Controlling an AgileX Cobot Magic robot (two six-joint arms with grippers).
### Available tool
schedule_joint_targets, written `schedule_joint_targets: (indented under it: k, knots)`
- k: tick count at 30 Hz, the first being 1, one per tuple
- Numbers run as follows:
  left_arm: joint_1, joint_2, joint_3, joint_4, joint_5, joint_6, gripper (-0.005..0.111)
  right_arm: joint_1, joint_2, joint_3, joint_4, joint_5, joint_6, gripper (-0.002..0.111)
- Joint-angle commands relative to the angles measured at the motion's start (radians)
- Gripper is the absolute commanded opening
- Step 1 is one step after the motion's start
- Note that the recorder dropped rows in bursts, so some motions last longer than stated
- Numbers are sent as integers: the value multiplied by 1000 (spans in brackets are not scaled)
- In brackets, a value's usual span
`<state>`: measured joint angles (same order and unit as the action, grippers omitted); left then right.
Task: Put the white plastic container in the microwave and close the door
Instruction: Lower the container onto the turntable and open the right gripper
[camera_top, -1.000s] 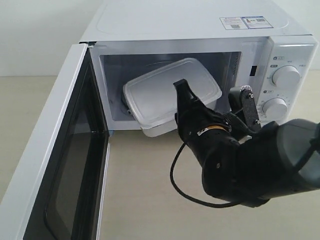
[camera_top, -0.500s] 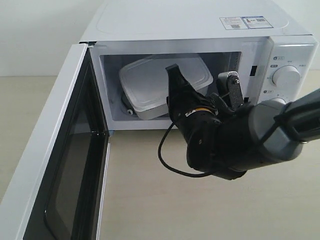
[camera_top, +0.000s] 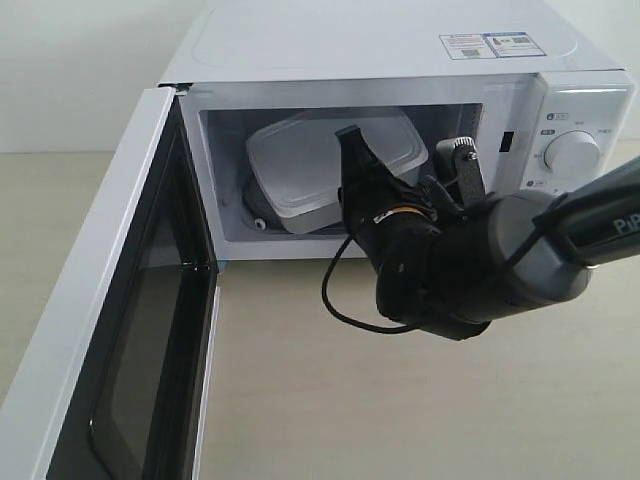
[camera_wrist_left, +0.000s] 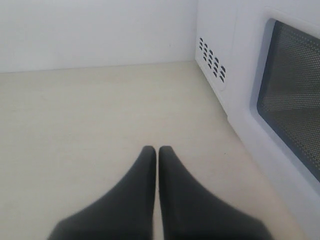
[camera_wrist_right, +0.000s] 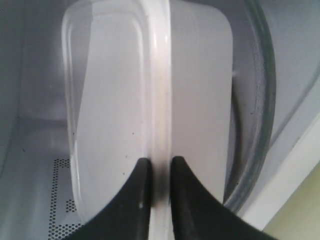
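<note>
The right arm (camera_top: 520, 265) comes in from the right edge. Its grey forearm runs leftward to a black wrist (camera_top: 420, 250) with a looped cable (camera_top: 335, 295) hanging beneath, and it points toward the far side. The right gripper (camera_wrist_right: 156, 167) has its two black fingers (camera_wrist_right: 135, 190) pinched on the rim of the white plastic container (camera_wrist_right: 115, 100). The left gripper (camera_wrist_left: 158, 150) has its fingers pressed together tip to tip, with nothing between them.

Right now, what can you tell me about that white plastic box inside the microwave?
The white plastic container is a translucent, rounded-corner rectangular box with a flat rimmed lid, closed. It is tilted inside the microwave cavity, above the glass turntable. The right gripper pinches its lid rim at the near edge. Whether its far end rests on anything is hidden.
</note>
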<state>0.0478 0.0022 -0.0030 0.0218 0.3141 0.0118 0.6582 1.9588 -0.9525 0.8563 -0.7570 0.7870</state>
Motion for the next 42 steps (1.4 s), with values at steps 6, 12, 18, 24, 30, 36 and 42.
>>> schedule_joint_targets:
  k: [6, 12, 18, 24, 30, 36, 42]
  knots:
    - [3, -2, 3, 1, -4, 4, 4, -11, 23, -27, -51, -9, -7, 0]
    - [3, -2, 3, 1, -4, 4, 4, -11, 40, -27, -53, -11, -3, 0]
    - [3, -2, 3, 1, -4, 4, 4, -11, 40, -27, -66, -16, -4, 28]
    - [3, -2, 3, 1, -4, 4, 4, -11, 36, -25, -100, -9, -7, 58]
    - [3, -2, 3, 1, -4, 4, 4, -11, -52, 93, -117, -43, -43, 58]
    - [3, -2, 3, 1, -4, 4, 4, -11, -136, 177, -302, 23, -332, 52]
    - [3, -2, 3, 1, -4, 4, 4, -11, -112, 186, -383, 69, -766, -1]
